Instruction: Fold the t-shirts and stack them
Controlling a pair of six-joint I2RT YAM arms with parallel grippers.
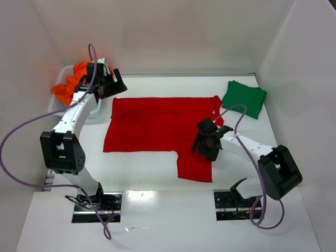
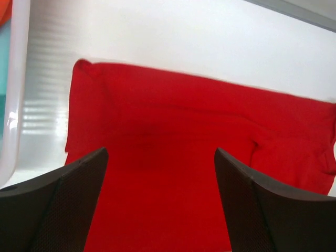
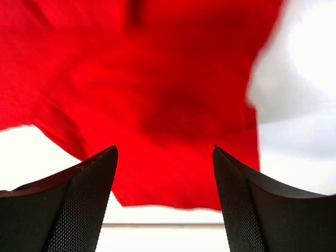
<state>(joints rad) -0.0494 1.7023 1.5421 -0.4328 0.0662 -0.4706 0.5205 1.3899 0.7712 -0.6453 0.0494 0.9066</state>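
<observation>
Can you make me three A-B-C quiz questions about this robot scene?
1. Where is the green t-shirt? A far right corner B near left corner C dead centre
2. What colour t-shirt is spread out in the middle? A teal B red C orange
3. The left end effector and right end effector are: A both open B both shut C gripping cloth
Answers: 1 A, folded at the back right. 2 B, the red t-shirt lies flat there. 3 A, wrist views show jaws apart, nothing between.
</observation>
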